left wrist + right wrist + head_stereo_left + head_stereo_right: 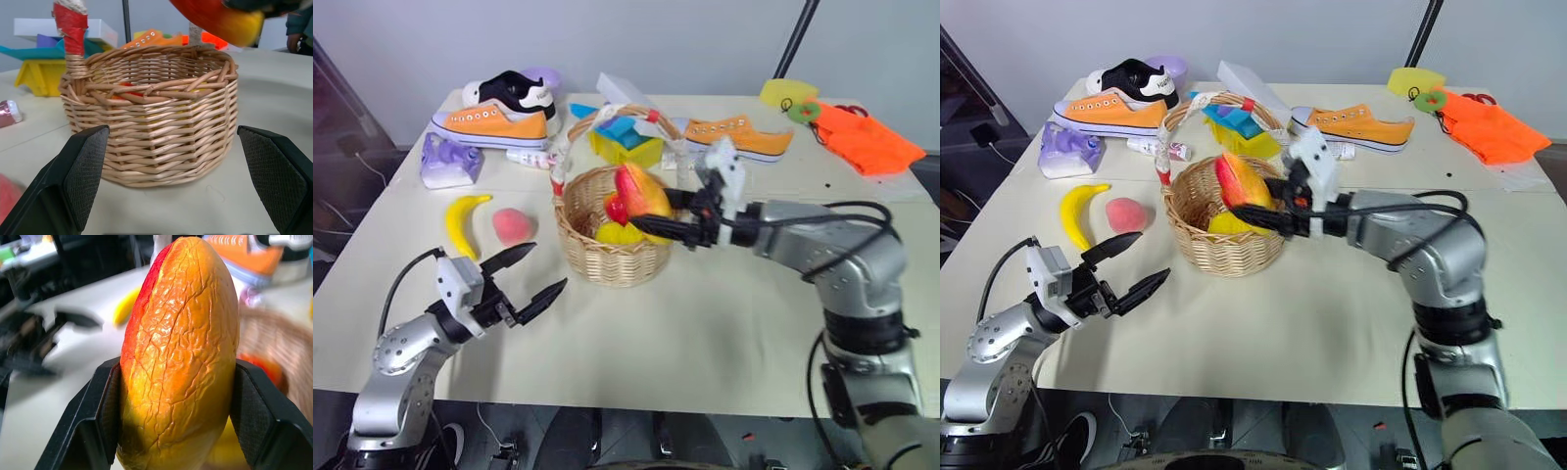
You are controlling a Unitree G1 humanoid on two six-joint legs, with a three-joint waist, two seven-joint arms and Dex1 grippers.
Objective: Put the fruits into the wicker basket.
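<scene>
My right gripper [658,215] has the mango [642,194] clamped btwn both fingers, held above the wicker basket [607,257], which sits near mid-tabletop [724,323] w/ a small red fruit [616,210] and a yellow one [619,234] inside. Left gripper [530,273] hovers near the front edge, fingers wide apart, nothing in them, pointing at the basket. Banana [463,222] and peach [513,225] lie side by side toward the left edge, not touching. Orange shoes [492,122] along the far edge.

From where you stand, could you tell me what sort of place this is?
Probably an indoor test bench for the robot: a pale table against a plain wall, strewn with sneakers, toy blocks and a wicker basket of toy fruit.
</scene>
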